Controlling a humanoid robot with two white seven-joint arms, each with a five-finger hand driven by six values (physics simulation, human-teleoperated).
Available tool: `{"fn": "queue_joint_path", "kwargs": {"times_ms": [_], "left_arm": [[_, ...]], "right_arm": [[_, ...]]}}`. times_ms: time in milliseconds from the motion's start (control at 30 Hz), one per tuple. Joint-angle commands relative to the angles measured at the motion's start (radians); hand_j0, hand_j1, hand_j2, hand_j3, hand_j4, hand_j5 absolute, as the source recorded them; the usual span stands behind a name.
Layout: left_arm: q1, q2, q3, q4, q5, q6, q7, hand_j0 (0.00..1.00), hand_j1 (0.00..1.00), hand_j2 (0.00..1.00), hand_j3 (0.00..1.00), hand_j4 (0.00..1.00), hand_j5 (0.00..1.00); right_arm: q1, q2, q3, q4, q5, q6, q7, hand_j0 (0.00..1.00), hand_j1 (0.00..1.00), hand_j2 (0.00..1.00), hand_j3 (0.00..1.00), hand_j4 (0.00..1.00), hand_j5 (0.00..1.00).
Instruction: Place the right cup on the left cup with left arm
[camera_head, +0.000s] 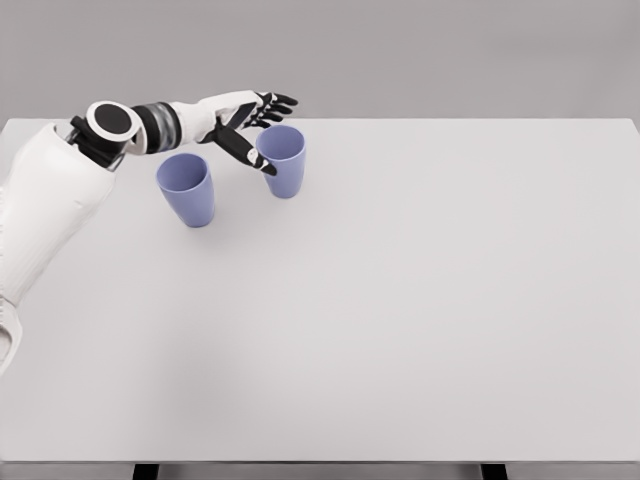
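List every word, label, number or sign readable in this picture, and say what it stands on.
None: no text is readable anywhere.
The left blue plastic cup is plain, no print.
The right blue plastic cup is plain too.
The white left hand, fingers spread by the right cup, and its arm carry only black and grey bands, no lettering.
The white table bears no marks.

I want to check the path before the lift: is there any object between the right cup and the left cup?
Nothing visible stands between them. The right cup and the left cup stand upright with only bare table in the gap. The left hand, fingers spread, is already at the right cup's rim.
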Motion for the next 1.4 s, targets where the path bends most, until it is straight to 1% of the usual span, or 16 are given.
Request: {"fn": "queue_joint_path", "kwargs": {"times_ms": [0, 267, 900, 933, 967, 1033, 1100, 1167, 1200, 1367], "left_arm": [[0.000, -0.010, 0.001, 0.015, 0.003, 0.000, 0.004, 1.00, 1.00, 1.00, 1.00, 1.00, 1.00], [0.002, -0.032, 0.001, 0.023, -0.014, 0.000, 0.006, 1.00, 1.00, 1.00, 1.00, 1.00, 1.00], [0.006, -0.044, 0.001, 0.055, -0.025, -0.001, 0.015, 1.00, 1.00, 1.00, 1.00, 1.00, 1.00], [0.008, -0.044, 0.001, 0.055, -0.025, -0.001, 0.018, 0.84, 0.84, 0.84, 0.84, 0.84, 0.84], [0.008, -0.046, 0.001, 0.055, -0.025, -0.001, 0.020, 0.77, 0.77, 0.77, 0.77, 0.77, 0.77], [0.008, -0.049, 0.001, 0.055, -0.025, -0.001, 0.018, 0.76, 0.76, 0.76, 0.76, 0.76, 0.76], [0.009, -0.049, 0.001, 0.055, -0.023, -0.001, 0.018, 0.70, 0.70, 0.70, 0.70, 0.70, 0.70], [0.009, -0.049, 0.001, 0.055, -0.023, -0.001, 0.018, 0.69, 0.69, 0.69, 0.69, 0.69, 0.69], [0.009, -0.049, 0.001, 0.054, -0.023, -0.001, 0.020, 0.67, 0.67, 0.67, 0.67, 0.67, 0.67], [0.009, -0.042, 0.001, 0.048, -0.022, -0.001, 0.018, 0.67, 0.67, 0.67, 0.67, 0.67, 0.67]], "right_arm": [[0.000, 0.000, 0.000, 0.000, 0.000, 0.000, 0.000, 1.00, 1.00, 1.00, 1.00, 1.00, 1.00], [0.000, 0.000, 0.000, 0.000, 0.000, 0.000, 0.000, 1.00, 1.00, 1.00, 1.00, 1.00, 1.00], [0.000, 0.000, 0.000, 0.000, 0.000, 0.000, 0.000, 1.00, 1.00, 1.00, 1.00, 1.00, 1.00], [0.000, 0.000, 0.000, 0.000, 0.000, 0.000, 0.000, 1.00, 1.00, 1.00, 1.00, 1.00, 1.00], [0.000, 0.000, 0.000, 0.000, 0.000, 0.000, 0.000, 1.00, 1.00, 1.00, 1.00, 1.00, 1.00], [0.000, 0.000, 0.000, 0.000, 0.000, 0.000, 0.000, 1.00, 1.00, 1.00, 1.00, 1.00, 1.00], [0.000, 0.000, 0.000, 0.000, 0.000, 0.000, 0.000, 1.00, 1.00, 1.00, 1.00, 1.00, 1.00], [0.000, 0.000, 0.000, 0.000, 0.000, 0.000, 0.000, 1.00, 1.00, 1.00, 1.00, 1.00, 1.00], [0.000, 0.000, 0.000, 0.000, 0.000, 0.000, 0.000, 1.00, 1.00, 1.00, 1.00, 1.00, 1.00], [0.000, 0.000, 0.000, 0.000, 0.000, 0.000, 0.000, 1.00, 1.00, 1.00, 1.00, 1.00, 1.00]]}}
